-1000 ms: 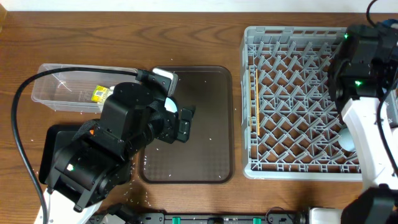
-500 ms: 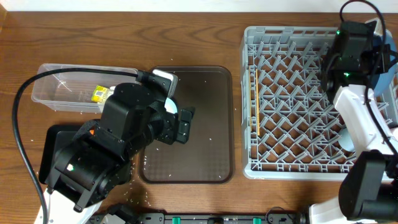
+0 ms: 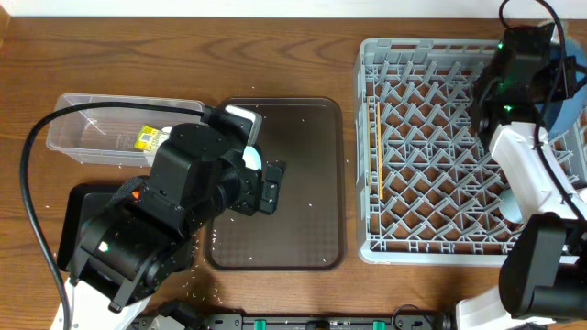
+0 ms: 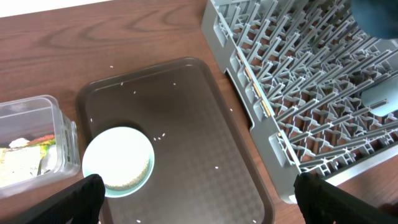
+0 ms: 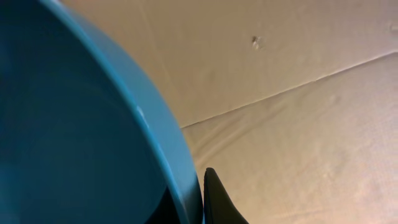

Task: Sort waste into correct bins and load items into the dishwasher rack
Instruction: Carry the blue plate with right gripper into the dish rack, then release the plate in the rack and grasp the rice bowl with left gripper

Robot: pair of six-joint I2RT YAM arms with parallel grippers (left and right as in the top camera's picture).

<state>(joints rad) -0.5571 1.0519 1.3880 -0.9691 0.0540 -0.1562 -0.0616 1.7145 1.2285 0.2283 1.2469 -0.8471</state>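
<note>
The white bowl with a light-blue outside (image 4: 118, 162) holds rice and sits at the left of the dark-brown serving tray (image 4: 205, 143); in the overhead view only its edge (image 3: 251, 157) shows beside my left arm. My left gripper (image 4: 199, 186) is open and empty above the tray, also seen from overhead (image 3: 271, 183). My right gripper (image 5: 196, 202) is shut on the rim of the large blue plate (image 5: 74, 124) and holds it at the far right corner of the grey dishwasher rack (image 3: 440, 147). The plate's edge (image 3: 570, 96) shows there.
The clear plastic box (image 3: 101, 128) holds a yellow-green wrapper (image 3: 147, 137) and white paper. The black tray (image 3: 83, 215) lies partly under my left arm. A light-blue cup (image 3: 511, 203) sits in the rack's right side. Rice grains lie scattered on the serving tray.
My right arm has moved toward the far right corner of the rack with the blue plate in it. My left arm has not moved.
</note>
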